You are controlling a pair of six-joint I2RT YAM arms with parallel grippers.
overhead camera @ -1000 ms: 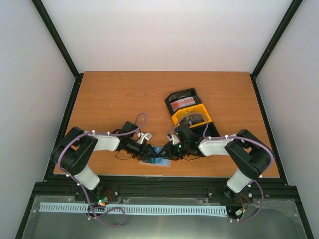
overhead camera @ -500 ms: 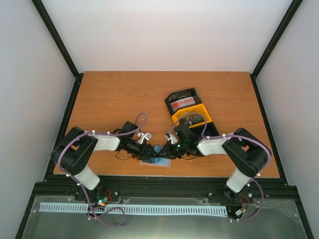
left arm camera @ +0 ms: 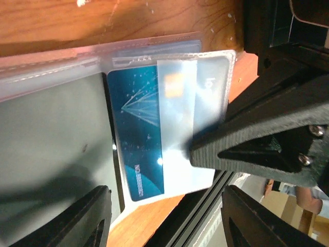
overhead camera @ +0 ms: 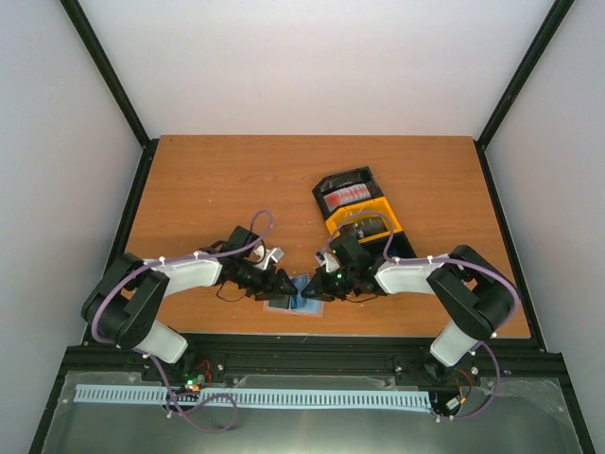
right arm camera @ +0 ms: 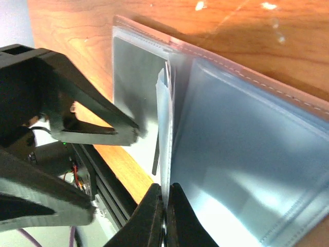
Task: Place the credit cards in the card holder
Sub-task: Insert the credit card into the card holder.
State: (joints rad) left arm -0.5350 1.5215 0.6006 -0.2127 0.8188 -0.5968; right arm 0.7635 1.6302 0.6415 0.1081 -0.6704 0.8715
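The card holder (overhead camera: 304,307) lies open near the table's front edge, its see-through pockets (left arm camera: 51,139) facing up. A blue credit card (left arm camera: 139,128) sits inside one pocket. In the right wrist view my right gripper (right arm camera: 165,198) is shut on the edge of a clear pocket leaf (right arm camera: 247,170), which stands up between its fingers. My left gripper (left arm camera: 164,216) hovers just left of the holder, open, with nothing between its fingers. In the top view both grippers (overhead camera: 280,287) (overhead camera: 310,291) meet over the holder. A red-and-white packet lies in the tray.
A black-and-yellow tray (overhead camera: 373,210) stands just behind the right arm. The table's front edge and black frame rail (left arm camera: 205,206) run right beside the holder. Bare wooden tabletop (overhead camera: 236,180) spreads behind and to the left.
My right gripper has closed on the pocket leaf. My left gripper has opened wider, and the left elbow has swung outward.
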